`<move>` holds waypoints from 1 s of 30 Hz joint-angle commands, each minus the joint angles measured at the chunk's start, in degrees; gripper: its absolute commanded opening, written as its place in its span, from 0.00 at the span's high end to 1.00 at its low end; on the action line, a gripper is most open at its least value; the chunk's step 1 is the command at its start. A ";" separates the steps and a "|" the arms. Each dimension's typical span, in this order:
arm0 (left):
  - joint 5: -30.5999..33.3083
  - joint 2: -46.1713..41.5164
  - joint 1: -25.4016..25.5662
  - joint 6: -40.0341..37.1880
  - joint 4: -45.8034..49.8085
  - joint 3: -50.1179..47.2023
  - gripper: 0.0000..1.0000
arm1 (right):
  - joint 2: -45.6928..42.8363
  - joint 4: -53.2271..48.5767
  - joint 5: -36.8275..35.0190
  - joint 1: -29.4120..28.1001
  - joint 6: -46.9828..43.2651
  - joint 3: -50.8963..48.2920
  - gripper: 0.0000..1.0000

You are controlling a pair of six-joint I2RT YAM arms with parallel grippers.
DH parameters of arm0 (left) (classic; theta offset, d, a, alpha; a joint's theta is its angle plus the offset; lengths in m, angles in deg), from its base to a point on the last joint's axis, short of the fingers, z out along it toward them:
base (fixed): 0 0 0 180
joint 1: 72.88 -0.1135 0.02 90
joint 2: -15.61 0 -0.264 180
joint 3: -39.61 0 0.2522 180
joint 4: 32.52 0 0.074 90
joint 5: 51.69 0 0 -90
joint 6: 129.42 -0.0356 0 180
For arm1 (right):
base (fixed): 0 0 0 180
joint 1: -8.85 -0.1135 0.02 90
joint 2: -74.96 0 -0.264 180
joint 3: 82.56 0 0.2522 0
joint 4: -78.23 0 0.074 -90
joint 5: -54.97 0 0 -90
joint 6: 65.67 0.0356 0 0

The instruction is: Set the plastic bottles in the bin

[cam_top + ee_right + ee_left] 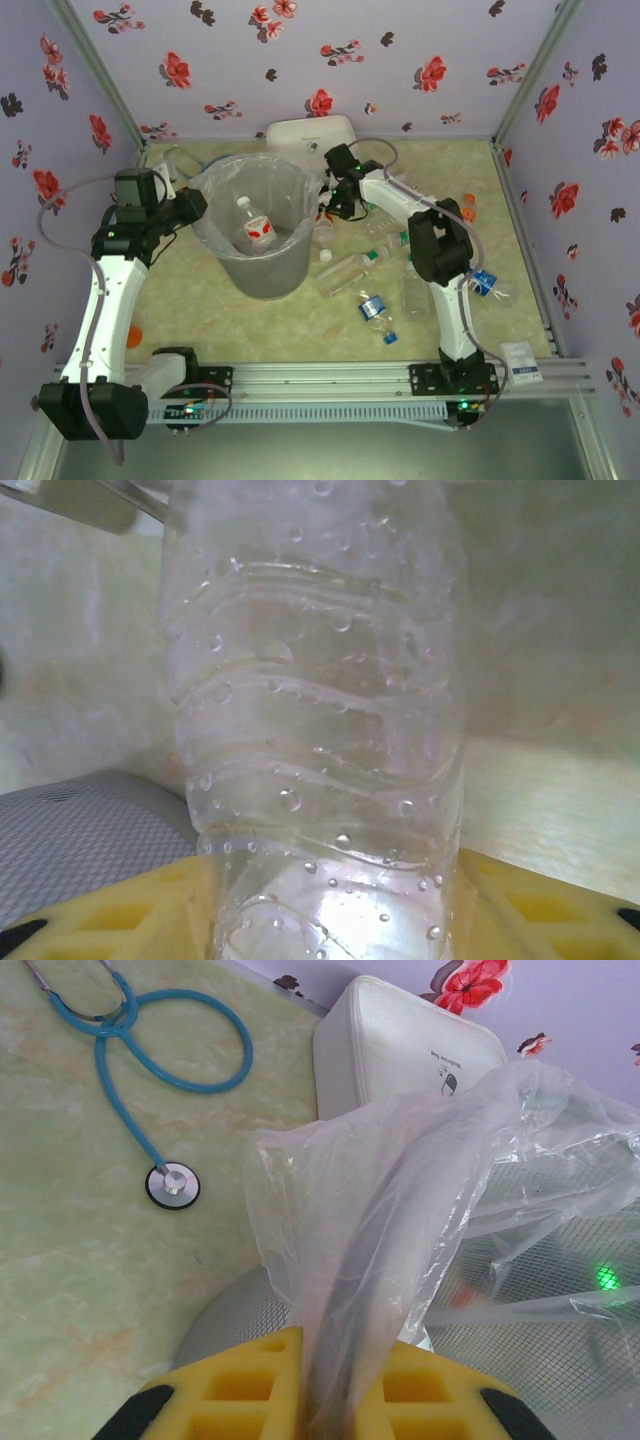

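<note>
A blue stethoscope [172, 1185] lies on the green marbled worktop [70, 1280], near a white rounded-square container [400, 1050] by the floral wall [330, 50]

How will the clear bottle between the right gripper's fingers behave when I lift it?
The clear bottle shows no liquid level, only droplets, so it is probably light. Its thin ribbed wall may buckle under a hard squeeze. The wet, rounded surface could slip or twist between the right gripper pads, so a steady lift seems wise.
</note>
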 commanded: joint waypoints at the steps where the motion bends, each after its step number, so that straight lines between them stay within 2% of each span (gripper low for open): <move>1: 0.35 -0.23 0.44 -1.60 1.29 -0.31 0.92 | -8.67 -0.97 -2.48 1.83 -1.32 -0.02 0.44; 9: -0.33 0.47 0.94 -0.72 0.50 0.00 0.92 | -23.45 -5.17 -6.75 5.29 -6.06 0.89 0.46; 16: 0.00 2.84 4.74 0.21 -2.04 0.81 0.92 | -32.35 -7.75 -8.46 4.01 -8.71 6.36 0.51; 22: 0.36 3.85 7.03 2.04 -4.32 0.99 0.93 | -29.72 -10.84 -9.83 -2.67 -11.58 17.86 0.51; 30: 4.13 5.35 11.03 4.12 -5.66 3.28 0.95 | -16.26 -16.01 -9.57 -12.97 -15.29 30.70 0.52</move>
